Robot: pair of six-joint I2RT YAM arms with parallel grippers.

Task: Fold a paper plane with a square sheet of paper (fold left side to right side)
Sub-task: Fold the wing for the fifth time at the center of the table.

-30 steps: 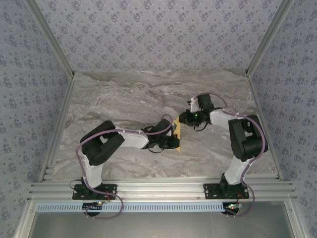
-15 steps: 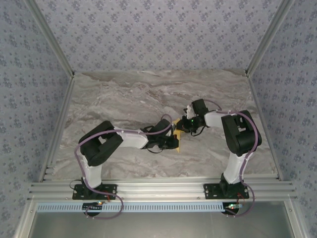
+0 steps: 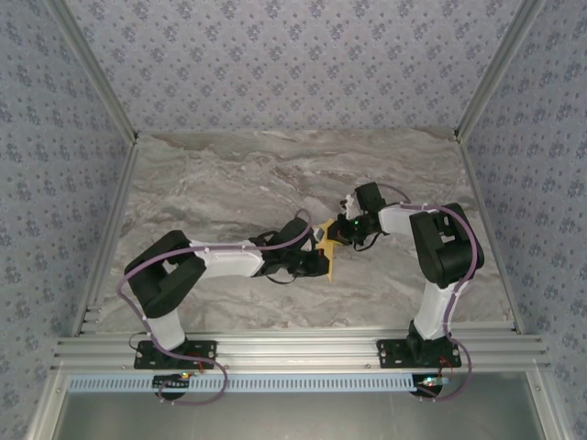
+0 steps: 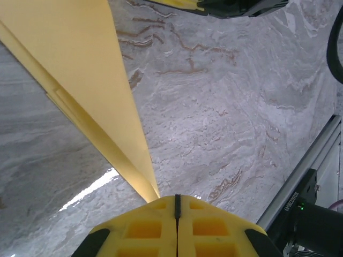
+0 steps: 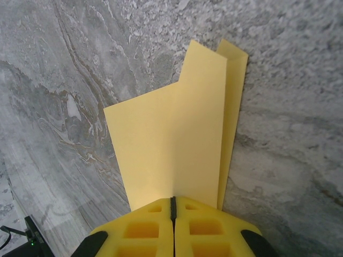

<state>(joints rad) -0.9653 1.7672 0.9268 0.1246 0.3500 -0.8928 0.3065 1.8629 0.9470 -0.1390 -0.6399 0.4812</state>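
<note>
Held near the middle of the marble table [image 3: 229,174]: folded yellow paper sheet [image 5: 171,144], right gripper [image 5: 172,206] clamped on one end, left gripper raised and empty. Likely light, limp, tear-prone; better pinched along creases.

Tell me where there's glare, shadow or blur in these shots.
Left wrist: a bright glare streak on the marble table beside the paper, whose near edge looks soft. Right wrist: even light, faint shadow right of the paper. Top external: soft, even light.
</note>
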